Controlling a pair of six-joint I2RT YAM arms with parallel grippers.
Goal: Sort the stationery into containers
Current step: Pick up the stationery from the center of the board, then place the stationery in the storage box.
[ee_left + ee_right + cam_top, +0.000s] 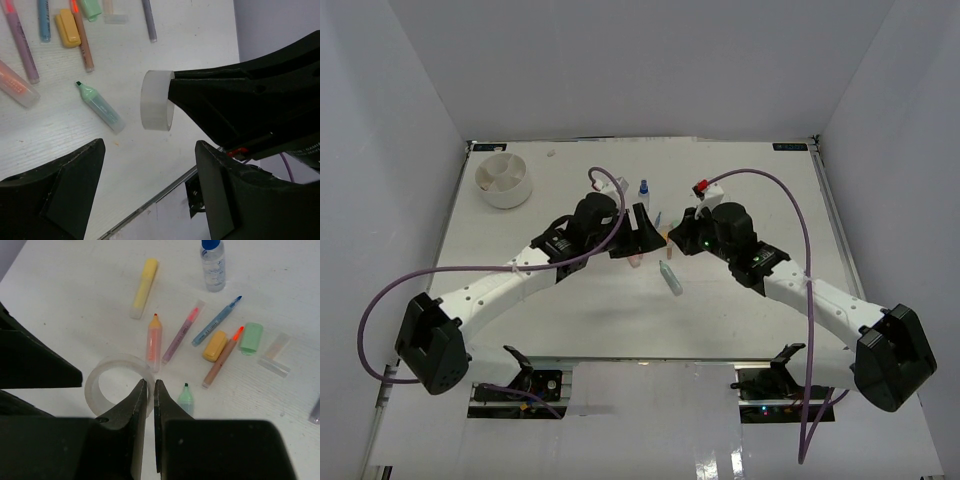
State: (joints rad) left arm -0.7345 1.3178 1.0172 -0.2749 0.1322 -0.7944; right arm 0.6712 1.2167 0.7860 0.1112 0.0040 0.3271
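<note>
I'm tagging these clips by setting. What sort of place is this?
Likely a lab robot test cell, not a real desk: plain white walls box in a white table, a left arm and right arm are bolted at its near edge, and purple cables trail loose.

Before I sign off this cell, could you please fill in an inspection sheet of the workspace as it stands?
surface: white table, matte, a few small marks seen.
job's things: tub far left, nothing visible inside; markers, pens and bottle loose mid-table; tape pinched by its wall.
clutter: nothing seen.
grippers: left gripper open, facing the tape; right gripper shut on the tape.
cables: purple cables loop from both arms, not touching the stationery.
surroundings: plain white walls on three sides.
</note>
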